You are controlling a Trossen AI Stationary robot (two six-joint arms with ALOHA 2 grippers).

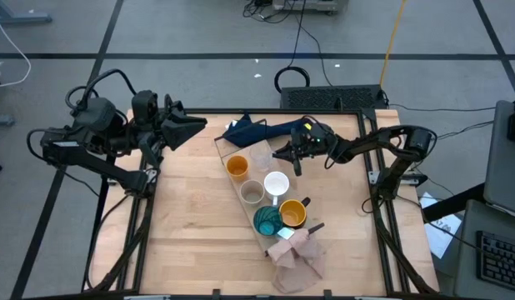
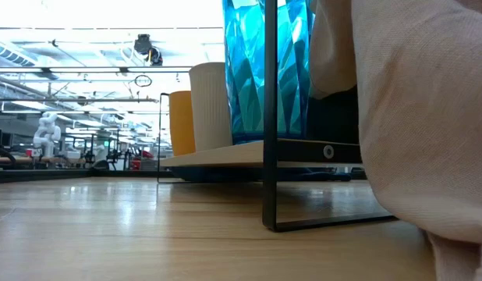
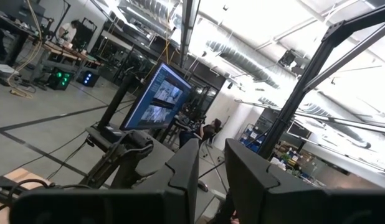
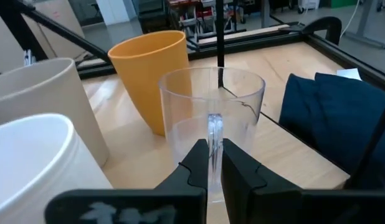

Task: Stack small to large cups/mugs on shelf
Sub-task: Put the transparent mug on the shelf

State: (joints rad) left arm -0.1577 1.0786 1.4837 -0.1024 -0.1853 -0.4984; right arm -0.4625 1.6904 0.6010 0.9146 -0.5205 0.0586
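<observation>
The pale wood shelf [image 1: 227, 151] runs slantwise across the table's middle on a black frame [image 2: 270, 156]. On it stand the orange cup [image 1: 237, 167], beige-grey cup [image 1: 252, 193], white mug [image 1: 276, 185], teal cup [image 1: 267, 221] and mustard-yellow mug [image 1: 292, 214]. My right gripper [image 1: 292, 158] is shut on the clear glass mug [image 1: 262, 157] at the shelf's far end, beside the orange cup [image 4: 152, 74]. My left gripper [image 1: 195, 125] is raised over the table's far left, empty, with a narrow gap between its fingers [image 3: 186, 168]. My right gripper pinches the clear glass mug's handle [image 4: 213, 134] between its two fingers [image 4: 197, 163]. The fingers come about level from the table's right side. The mug stands upright over the shelf's far end. The gripper hides its bottom, so I cannot tell whether it rests on the board.
A dark blue cloth [image 1: 249, 129] lies at the table's far edge, behind the shelf and beside the glass [image 4: 329, 118]. A pinkish-beige cloth [image 1: 295, 258] lies at the shelf's near end and fills the low view's right [image 2: 428, 117]. Bare wood lies left of the shelf.
</observation>
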